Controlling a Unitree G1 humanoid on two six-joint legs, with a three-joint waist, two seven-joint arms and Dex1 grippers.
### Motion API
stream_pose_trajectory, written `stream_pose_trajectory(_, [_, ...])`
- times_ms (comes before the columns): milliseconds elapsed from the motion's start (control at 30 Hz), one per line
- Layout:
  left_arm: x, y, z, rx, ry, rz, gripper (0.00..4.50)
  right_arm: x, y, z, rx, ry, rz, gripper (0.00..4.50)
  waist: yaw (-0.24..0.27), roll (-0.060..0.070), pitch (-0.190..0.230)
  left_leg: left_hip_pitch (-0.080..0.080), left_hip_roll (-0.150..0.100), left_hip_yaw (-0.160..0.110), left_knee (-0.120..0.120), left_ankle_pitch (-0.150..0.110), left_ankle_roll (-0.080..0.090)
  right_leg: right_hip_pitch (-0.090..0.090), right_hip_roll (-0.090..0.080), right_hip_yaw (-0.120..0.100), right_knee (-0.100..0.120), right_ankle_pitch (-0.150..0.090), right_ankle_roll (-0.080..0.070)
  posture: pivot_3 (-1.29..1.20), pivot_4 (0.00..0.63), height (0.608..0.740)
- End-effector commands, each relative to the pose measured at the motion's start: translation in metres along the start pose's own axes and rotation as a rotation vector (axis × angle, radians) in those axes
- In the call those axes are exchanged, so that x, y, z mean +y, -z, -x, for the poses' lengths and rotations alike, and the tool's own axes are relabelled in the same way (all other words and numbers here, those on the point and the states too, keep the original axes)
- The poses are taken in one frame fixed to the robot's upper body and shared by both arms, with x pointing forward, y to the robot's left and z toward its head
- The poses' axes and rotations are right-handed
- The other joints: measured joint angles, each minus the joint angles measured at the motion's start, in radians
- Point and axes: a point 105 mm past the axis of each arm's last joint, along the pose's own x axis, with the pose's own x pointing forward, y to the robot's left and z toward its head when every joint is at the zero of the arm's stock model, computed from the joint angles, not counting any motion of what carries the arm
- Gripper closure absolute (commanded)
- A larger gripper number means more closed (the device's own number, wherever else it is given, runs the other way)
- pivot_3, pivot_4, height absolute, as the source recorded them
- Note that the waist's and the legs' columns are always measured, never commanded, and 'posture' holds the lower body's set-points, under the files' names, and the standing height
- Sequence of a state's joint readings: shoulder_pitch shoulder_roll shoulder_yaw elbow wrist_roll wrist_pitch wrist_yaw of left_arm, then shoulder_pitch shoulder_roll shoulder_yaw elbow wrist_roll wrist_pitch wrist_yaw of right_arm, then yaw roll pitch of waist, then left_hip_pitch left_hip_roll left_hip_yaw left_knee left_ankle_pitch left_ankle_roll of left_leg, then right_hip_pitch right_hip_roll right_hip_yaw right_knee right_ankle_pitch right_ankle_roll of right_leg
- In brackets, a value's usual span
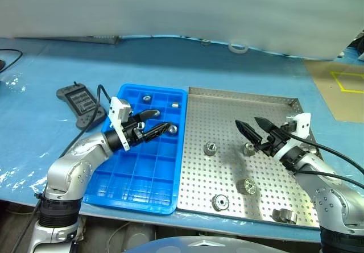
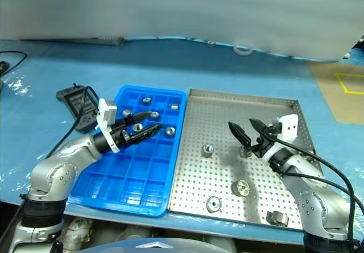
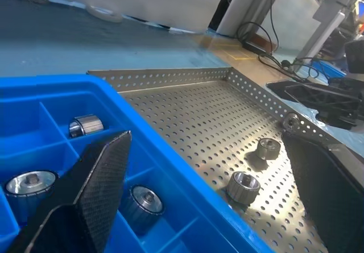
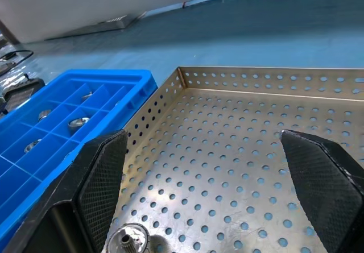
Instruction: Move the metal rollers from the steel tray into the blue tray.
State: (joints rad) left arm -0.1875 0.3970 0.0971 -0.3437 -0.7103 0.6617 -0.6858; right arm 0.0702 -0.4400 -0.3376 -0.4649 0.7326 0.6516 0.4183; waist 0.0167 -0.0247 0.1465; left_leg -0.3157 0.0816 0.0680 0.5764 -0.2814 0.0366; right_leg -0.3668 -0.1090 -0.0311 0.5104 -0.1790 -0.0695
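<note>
Right wrist view: right gripper [image 1: 254, 131] spread empty over the perforated steel tray [image 1: 284, 106], a silver roller [image 4: 128, 240] below its left finger; left gripper [image 1: 154, 123] released above the blue compartment tray [image 1: 128, 191].

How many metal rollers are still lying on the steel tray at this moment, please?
5 on the steel tray: two mid-tray, one nearer, one at the front, one front-right. Others may be hidden.

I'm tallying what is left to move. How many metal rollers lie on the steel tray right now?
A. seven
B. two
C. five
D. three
C: five metal rollers sit on the steel tray.
</note>
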Motion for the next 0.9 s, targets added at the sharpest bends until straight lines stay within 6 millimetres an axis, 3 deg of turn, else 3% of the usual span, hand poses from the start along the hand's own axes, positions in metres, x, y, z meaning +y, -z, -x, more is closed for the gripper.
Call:
stream_pose_trajectory(33, [-0.008, -0.010, -0.004, -0.075, -0.037, -0.032, 0.03, -0.021, -0.021, 0.007, -0.077, 0.086, 0.025, 0.00, -0.002, 0.000, 0.000, 0.000, 0.000, 0.000, 0.000, 0.000, 0.000, 0.000, 0.000, 0.000, 0.000, 0.000, 0.000, -0.09, 0.150, 0.740])
stream_pose_trajectory(233, [-0.005, -0.010, 0.000, -0.139, -0.102, 0.012, 0.03, -0.053, -0.030, 0.016, -0.101, 0.191, 0.020, 0.00, -0.001, 0.000, 0.000, 0.000, 0.000, 0.000, 0.000, 0.000, 0.000, 0.000, 0.000, 0.000, -0.001, 0.000, 0.000, -0.08, 0.150, 0.740])
stream_pose_trajectory(500, [-0.011, -0.003, 0.003, -0.103, -0.074, 0.017, 0.03, -0.055, -0.028, 0.015, -0.088, 0.171, 0.014, 0.00, 0.000, 0.001, 0.000, 0.000, 0.000, 0.000, 0.000, 0.000, 0.000, 0.000, 0.000, 0.000, -0.001, 0.000, 0.000, -0.08, 0.150, 0.740])
stream_pose_trajectory(700, [-0.031, 0.005, -0.003, -0.072, 0.012, 0.017, 0.03, -0.040, -0.026, 0.008, -0.078, 0.086, 0.028, 0.00, -0.001, 0.001, 0.000, 0.000, 0.000, 0.000, 0.000, 0.000, 0.001, 0.000, 0.000, 0.000, -0.001, 0.000, 0.000, -0.08, 0.150, 0.740])
stream_pose_trajectory(900, [-0.081, 0.027, -0.011, 0.047, 0.201, -0.111, 0.03, 0.015, -0.011, -0.005, -0.010, -0.130, 0.065, 0.00, -0.001, 0.001, 0.000, 0.000, 0.000, 0.000, 0.000, 0.000, 0.001, 0.000, 0.001, 0.000, -0.001, 0.000, 0.001, -0.08, 0.150, 0.740])
